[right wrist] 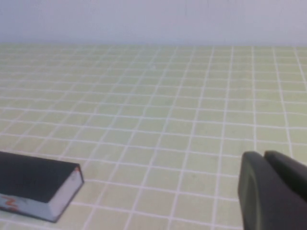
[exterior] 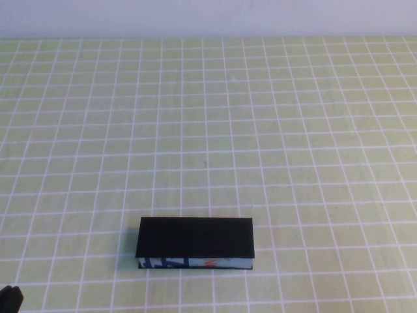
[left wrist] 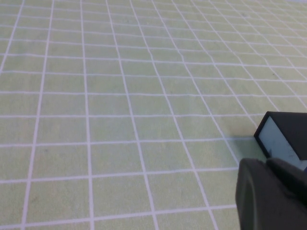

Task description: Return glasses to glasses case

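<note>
The glasses case (exterior: 195, 238) lies shut on the checked cloth near the front middle, its flat black lid on top and its blue, white and orange side facing me. The glasses are out of view. My left gripper (exterior: 10, 298) sits at the front left corner, left of the case and apart from it. In the left wrist view the left gripper (left wrist: 266, 164) has its fingers together and empty, with one end of the case (left wrist: 283, 139) just beyond. My right gripper (right wrist: 263, 156) is shut and empty, to the right of the case (right wrist: 33, 184); the high view does not show it.
A yellow-green cloth with a white grid (exterior: 208, 130) covers the whole table. A pale wall (exterior: 208, 16) runs along the far edge.
</note>
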Controlling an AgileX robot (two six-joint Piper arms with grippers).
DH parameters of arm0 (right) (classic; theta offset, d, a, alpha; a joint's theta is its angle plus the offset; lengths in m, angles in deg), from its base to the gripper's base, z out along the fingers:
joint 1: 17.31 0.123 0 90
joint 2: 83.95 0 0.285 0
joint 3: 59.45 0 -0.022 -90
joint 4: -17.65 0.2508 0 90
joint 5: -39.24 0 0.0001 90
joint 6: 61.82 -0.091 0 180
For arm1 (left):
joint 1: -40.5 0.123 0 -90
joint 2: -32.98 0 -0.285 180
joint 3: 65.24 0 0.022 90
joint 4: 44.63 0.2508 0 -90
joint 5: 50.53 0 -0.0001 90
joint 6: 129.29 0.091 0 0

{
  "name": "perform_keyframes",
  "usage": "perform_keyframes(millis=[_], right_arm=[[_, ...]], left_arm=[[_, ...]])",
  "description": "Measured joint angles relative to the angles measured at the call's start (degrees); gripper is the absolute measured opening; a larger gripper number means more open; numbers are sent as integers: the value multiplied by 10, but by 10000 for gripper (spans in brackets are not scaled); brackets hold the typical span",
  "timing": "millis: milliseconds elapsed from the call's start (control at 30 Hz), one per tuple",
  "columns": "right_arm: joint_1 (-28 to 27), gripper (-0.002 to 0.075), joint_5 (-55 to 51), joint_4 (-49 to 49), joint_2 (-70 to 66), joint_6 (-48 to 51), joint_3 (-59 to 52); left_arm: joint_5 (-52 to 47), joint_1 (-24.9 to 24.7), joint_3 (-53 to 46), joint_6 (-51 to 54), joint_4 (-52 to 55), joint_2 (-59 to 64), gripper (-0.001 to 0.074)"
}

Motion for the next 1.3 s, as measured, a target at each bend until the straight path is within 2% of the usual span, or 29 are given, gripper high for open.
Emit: perform_keyframes(millis=[267, 400, 633, 1300], right_arm=[[-43, -17, 102, -15, 31, -41, -116], [-57, -17, 95, -53, 31, -79, -123], [-61, -17, 43, -176, 31, -198, -123], [-61, -17, 43, -182, 31, -214, -123]], left_arm=[[0, 0, 0, 0, 0, 0, -3], [0, 0, 0, 0, 0, 0, -3], [0, 0, 0, 0, 0, 0, -3], [0, 0, 0, 0, 0, 0, -3]])
